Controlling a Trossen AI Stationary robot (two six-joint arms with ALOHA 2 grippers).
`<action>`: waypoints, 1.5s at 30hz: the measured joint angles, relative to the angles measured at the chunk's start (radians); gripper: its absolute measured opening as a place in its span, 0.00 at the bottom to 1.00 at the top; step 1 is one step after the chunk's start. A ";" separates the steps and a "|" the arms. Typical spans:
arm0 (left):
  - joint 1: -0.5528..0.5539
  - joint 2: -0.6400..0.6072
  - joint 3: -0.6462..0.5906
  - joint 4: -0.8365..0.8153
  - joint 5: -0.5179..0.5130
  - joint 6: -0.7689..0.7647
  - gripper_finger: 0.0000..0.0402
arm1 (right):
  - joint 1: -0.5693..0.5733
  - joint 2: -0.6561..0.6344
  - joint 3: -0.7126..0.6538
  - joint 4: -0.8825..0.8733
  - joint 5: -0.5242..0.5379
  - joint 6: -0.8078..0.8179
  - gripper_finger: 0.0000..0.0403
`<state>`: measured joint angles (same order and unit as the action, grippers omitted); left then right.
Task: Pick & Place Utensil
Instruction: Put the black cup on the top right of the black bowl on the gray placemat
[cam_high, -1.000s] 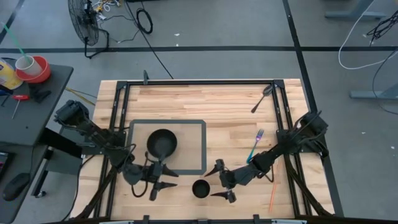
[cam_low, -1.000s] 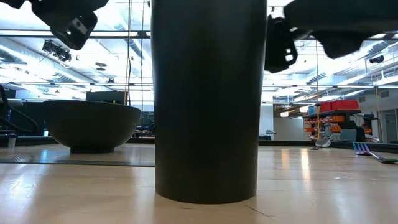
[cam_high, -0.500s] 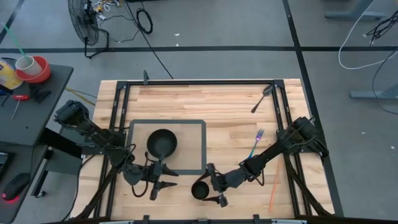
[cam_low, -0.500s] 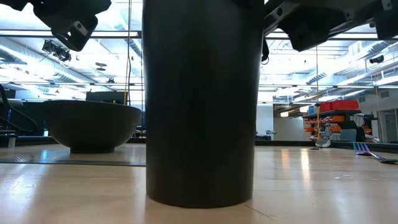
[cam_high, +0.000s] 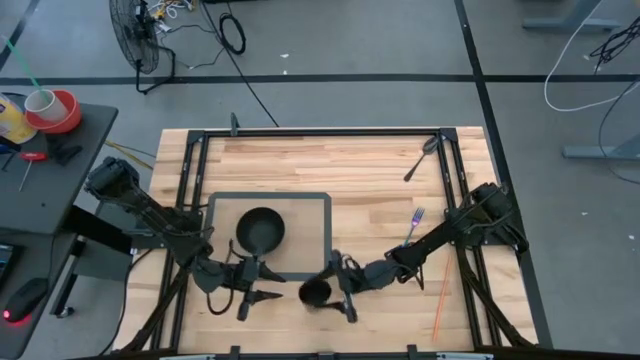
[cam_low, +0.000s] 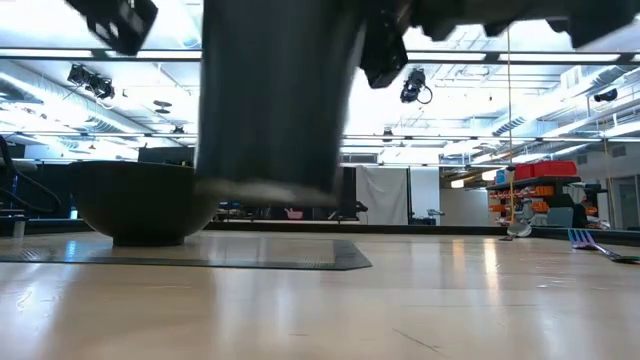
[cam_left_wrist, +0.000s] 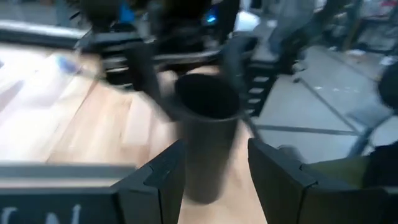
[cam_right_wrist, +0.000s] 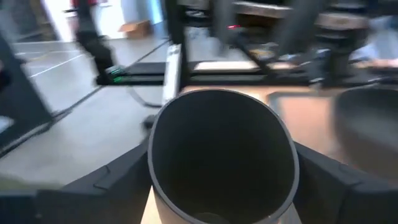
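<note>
A black cup (cam_high: 314, 293) is in my right gripper (cam_high: 332, 290), which is shut on it near the table's front edge; in the low view the cup (cam_low: 270, 100) hangs above the wood. My left gripper (cam_high: 262, 286) is open and empty just to the left of the cup, its fingers pointing at it; the cup also shows in the left wrist view (cam_left_wrist: 208, 124). A blue-handled fork (cam_high: 411, 229) lies flat on the table at the right. A black bowl (cam_high: 260, 230) stands on a grey mat (cam_high: 318, 215). My right gripper pinches the cup between its two fingers, one finger (cam_right_wrist: 118, 180) on each side of the outer wall (cam_right_wrist: 163, 186). The fingers come from the table's right side, slanting down. The cup is lifted clear of the table, its mouth up, slightly tilted.
A dark spoon (cam_high: 421, 159) lies at the far right corner. An orange stick (cam_high: 440, 310) lies by the right frame rail. Bare wood shows across the table's far half and between the mat and the fork.
My right gripper has gone toward the table's left edge, has taken hold of the black cup and has raised it. The cup stood on the table; now it is lifted clear, a little farther left and slightly tilted.
</note>
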<state>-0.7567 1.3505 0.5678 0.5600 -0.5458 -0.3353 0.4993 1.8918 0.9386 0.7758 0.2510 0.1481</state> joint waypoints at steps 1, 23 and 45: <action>0.000 -0.021 0.000 -0.010 0.007 0.009 0.44 | -0.012 -0.017 0.000 -0.011 0.030 -0.015 0.76; 0.001 -0.177 0.000 -0.298 -0.109 -0.047 0.44 | -0.463 -0.063 0.000 -0.204 0.209 0.002 0.79; 0.001 -0.177 0.000 -0.296 -0.134 -0.055 0.44 | -0.462 0.043 0.001 -0.104 0.238 -0.015 0.79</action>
<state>-0.7559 1.1736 0.5682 0.2642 -0.6803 -0.3906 0.0376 1.9345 0.9394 0.6721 0.4887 0.1332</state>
